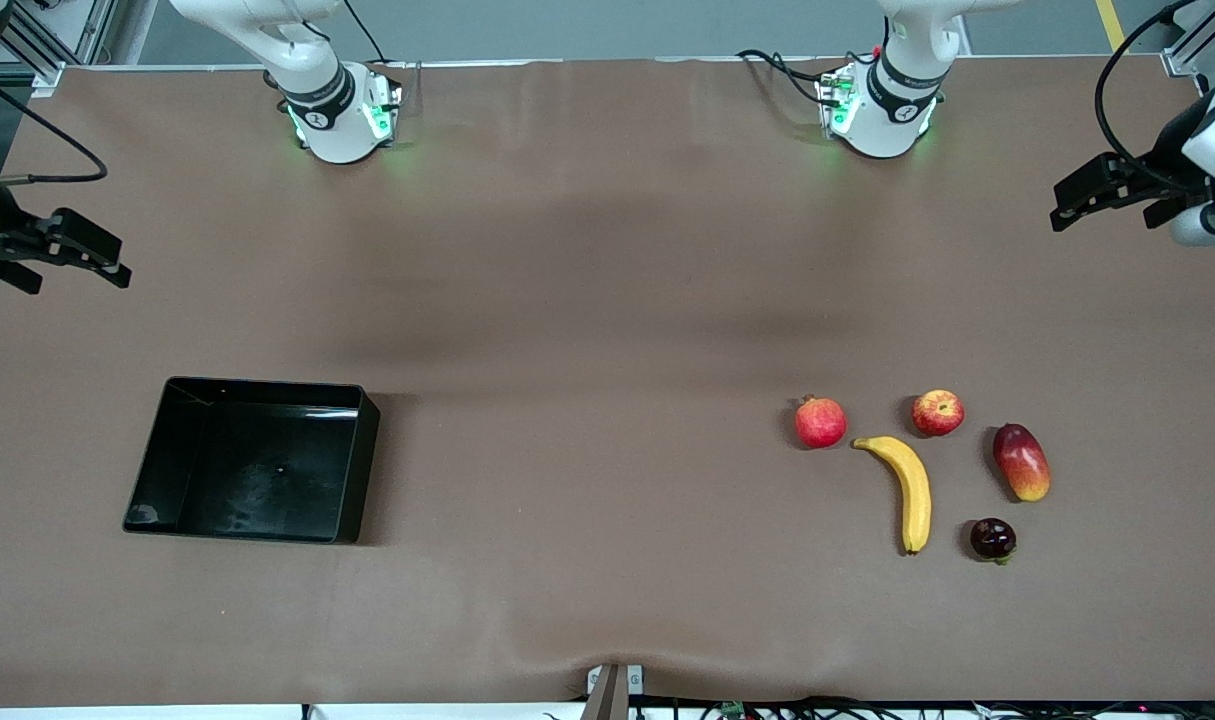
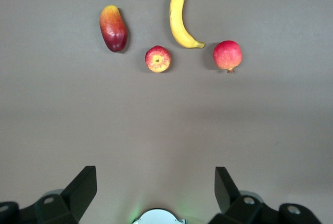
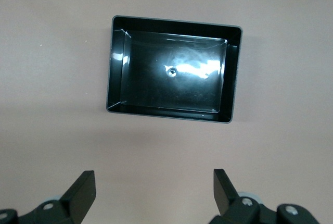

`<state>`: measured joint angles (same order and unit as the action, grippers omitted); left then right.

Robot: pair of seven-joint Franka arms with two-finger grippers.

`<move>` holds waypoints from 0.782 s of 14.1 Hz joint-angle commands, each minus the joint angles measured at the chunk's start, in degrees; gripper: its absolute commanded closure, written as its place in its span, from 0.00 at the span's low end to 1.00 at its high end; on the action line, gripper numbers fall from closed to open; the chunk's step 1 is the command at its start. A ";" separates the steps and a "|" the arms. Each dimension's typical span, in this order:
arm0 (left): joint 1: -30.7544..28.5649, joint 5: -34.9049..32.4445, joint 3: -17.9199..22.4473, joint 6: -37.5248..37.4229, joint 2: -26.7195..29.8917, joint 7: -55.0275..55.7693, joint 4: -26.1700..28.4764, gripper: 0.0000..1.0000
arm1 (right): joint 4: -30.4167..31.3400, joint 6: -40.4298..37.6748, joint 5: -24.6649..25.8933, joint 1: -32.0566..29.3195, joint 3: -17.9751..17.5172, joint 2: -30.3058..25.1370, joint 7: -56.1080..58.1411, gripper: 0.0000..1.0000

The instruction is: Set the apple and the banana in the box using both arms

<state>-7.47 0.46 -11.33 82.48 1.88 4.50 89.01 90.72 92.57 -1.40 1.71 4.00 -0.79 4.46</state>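
Apple (image 1: 938, 412) beside banana (image 1: 908, 489) (both lying loose); black box (image 1: 252, 459) well apart.

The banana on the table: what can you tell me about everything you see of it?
The banana is long, curved and bright yellow, with dark tips at both ends and smooth, unmarked skin. It lies flat on the brown table, toward the left arm's end, one tip pointing toward the front camera. It sits among other fruit: the apple and pomegranate lie just farther from the camera, close to its upper tip. Nothing touches it, and neither pincer is near it.
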 commanded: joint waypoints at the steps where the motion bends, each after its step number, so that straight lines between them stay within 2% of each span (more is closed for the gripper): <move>1: -0.52 -0.99 -0.01 0.30 -5.63 -0.81 -1.91 0.00 | -1.86 -0.72 0.61 -1.27 0.13 0.96 -0.33 0.00; 3: -3.06 -1.95 0.08 4.68 -9.41 -0.89 -1.03 0.00 | -1.95 -0.20 0.70 -2.67 0.13 2.71 -0.33 0.00; 6: -3.43 -3.26 0.16 10.65 -14.17 -0.98 1.16 0.00 | -1.95 3.56 0.61 -5.75 0.13 6.22 -0.33 0.00; 11: -3.87 -4.33 0.16 30.85 -19.09 -0.54 12.13 0.00 | -1.95 13.32 0.70 -10.14 0.13 15.62 3.18 0.00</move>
<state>-11.09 -2.95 -10.94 106.57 -17.00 4.34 96.29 90.59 103.69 -1.22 -6.35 4.77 10.89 6.42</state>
